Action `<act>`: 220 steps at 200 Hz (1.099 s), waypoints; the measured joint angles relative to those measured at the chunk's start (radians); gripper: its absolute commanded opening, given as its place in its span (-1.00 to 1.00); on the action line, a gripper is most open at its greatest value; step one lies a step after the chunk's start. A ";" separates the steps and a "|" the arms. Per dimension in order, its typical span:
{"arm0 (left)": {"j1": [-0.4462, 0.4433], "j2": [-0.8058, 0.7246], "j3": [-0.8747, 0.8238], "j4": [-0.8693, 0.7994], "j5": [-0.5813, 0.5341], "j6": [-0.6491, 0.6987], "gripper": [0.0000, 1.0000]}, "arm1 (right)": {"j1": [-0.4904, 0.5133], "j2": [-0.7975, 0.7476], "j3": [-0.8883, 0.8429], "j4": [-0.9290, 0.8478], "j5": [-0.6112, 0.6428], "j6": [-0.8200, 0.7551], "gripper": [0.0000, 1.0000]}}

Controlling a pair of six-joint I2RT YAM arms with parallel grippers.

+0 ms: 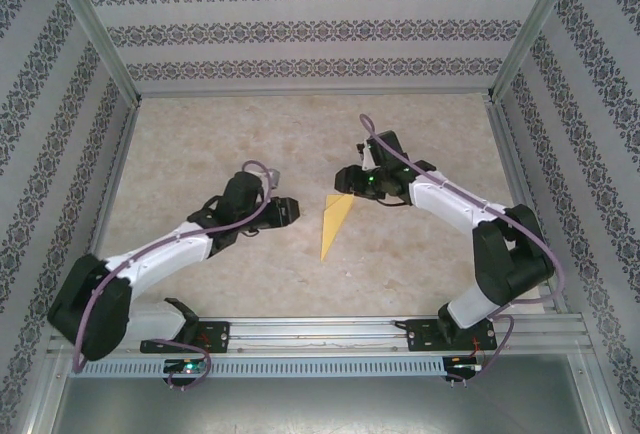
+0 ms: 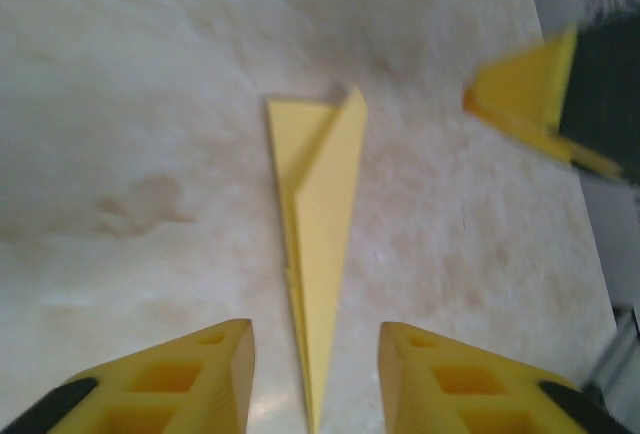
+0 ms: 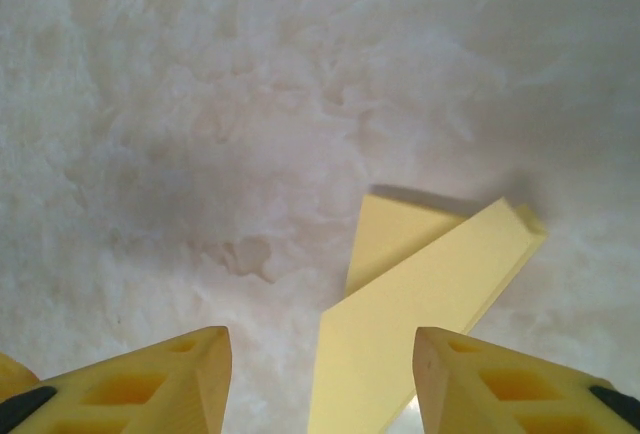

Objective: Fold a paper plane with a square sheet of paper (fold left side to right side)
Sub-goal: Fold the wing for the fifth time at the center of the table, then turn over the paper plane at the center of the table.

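The square sheet of paper is folded into a narrow pointed yellow paper plane [image 1: 335, 222] that lies flat on the table between the two arms. In the left wrist view the paper plane [image 2: 322, 224] points its sharp tip toward my left gripper [image 2: 315, 339], which is open, its fingers apart on either side of the tip and not touching it. My right gripper [image 3: 322, 339] is open too, hovering over the wide end of the paper plane [image 3: 420, 294] with nothing pinched. From above, the left gripper [image 1: 292, 211] sits left of the paper and the right gripper [image 1: 346, 182] at its top end.
The marbled beige table [image 1: 220, 144] is fenced by metal rails and patterned walls. A yellow finger of the right gripper [image 2: 530, 104] shows blurred at the top right of the left wrist view.
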 measured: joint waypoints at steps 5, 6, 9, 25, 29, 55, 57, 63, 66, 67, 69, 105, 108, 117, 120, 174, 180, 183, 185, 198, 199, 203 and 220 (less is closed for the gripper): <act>0.011 -0.024 -0.010 -0.007 -0.019 0.006 -0.09 | 0.018 -0.003 0.000 -0.012 0.020 0.018 0.16; 0.012 -0.027 -0.011 -0.009 -0.021 0.007 -0.09 | 0.021 -0.003 0.000 -0.013 0.023 0.020 0.17; 0.019 -0.041 -0.017 -0.014 -0.034 0.008 -0.08 | 0.033 -0.003 0.000 -0.023 0.036 0.026 0.19; 0.049 -0.106 -0.050 -0.031 -0.081 0.025 -0.02 | 0.093 0.009 0.004 -0.069 0.108 0.090 0.29; 0.056 -0.121 -0.061 -0.036 -0.093 0.026 -0.01 | 0.110 0.015 0.010 -0.088 0.133 0.102 0.30; 0.093 -0.210 -0.113 -0.076 -0.142 0.044 0.05 | 0.232 0.125 0.152 -0.255 0.294 0.188 0.31; 0.097 -0.217 -0.116 -0.079 -0.147 0.046 0.05 | 0.240 0.139 0.171 -0.271 0.308 0.195 0.31; 0.105 -0.235 -0.125 -0.090 -0.154 0.048 0.07 | 0.262 0.177 0.225 -0.313 0.344 0.211 0.30; 0.110 -0.246 -0.130 -0.097 -0.158 0.051 0.07 | 0.274 0.204 0.262 -0.340 0.367 0.222 0.27; 0.111 -0.248 -0.131 -0.097 -0.159 0.051 0.07 | 0.276 0.208 0.269 -0.346 0.370 0.224 0.26; 0.113 -0.254 -0.134 -0.100 -0.161 0.052 0.07 | 0.283 0.222 0.290 -0.360 0.384 0.229 0.25; 0.149 -0.354 -0.162 -0.162 -0.194 0.074 0.11 | 0.336 0.428 0.537 -0.565 0.514 0.301 0.16; 0.151 -0.361 -0.164 -0.165 -0.195 0.076 0.11 | 0.336 0.438 0.544 -0.576 0.520 0.305 0.16; 0.158 -0.383 -0.171 -0.175 -0.199 0.078 0.11 | 0.337 0.466 0.558 -0.607 0.536 0.312 0.16; 0.159 -0.388 -0.173 -0.178 -0.201 0.079 0.11 | 0.338 0.476 0.562 -0.618 0.542 0.314 0.16; 0.176 -0.413 -0.205 -0.208 -0.212 0.082 0.12 | 0.351 0.568 0.620 -0.722 0.597 0.330 0.15; 0.177 -0.413 -0.205 -0.210 -0.213 0.081 0.12 | 0.351 0.571 0.623 -0.727 0.599 0.330 0.13; 0.177 -0.413 -0.205 -0.210 -0.212 0.082 0.12 | 0.351 0.573 0.624 -0.730 0.600 0.330 0.13; 0.177 -0.413 -0.205 -0.211 -0.212 0.082 0.13 | 0.351 0.575 0.625 -0.731 0.600 0.330 0.13; 0.177 -0.412 -0.205 -0.211 -0.212 0.082 0.12 | 0.352 0.584 0.631 -0.735 0.601 0.330 0.10; 0.177 -0.412 -0.205 -0.211 -0.212 0.082 0.12 | 0.352 0.586 0.631 -0.735 0.601 0.330 0.09; 0.179 -0.411 -0.205 -0.211 -0.212 0.082 0.12 | 0.353 0.587 0.631 -0.734 0.603 0.330 0.09; 0.183 -0.409 -0.205 -0.212 -0.212 0.082 0.12 | 0.357 0.598 0.633 -0.739 0.607 0.330 0.04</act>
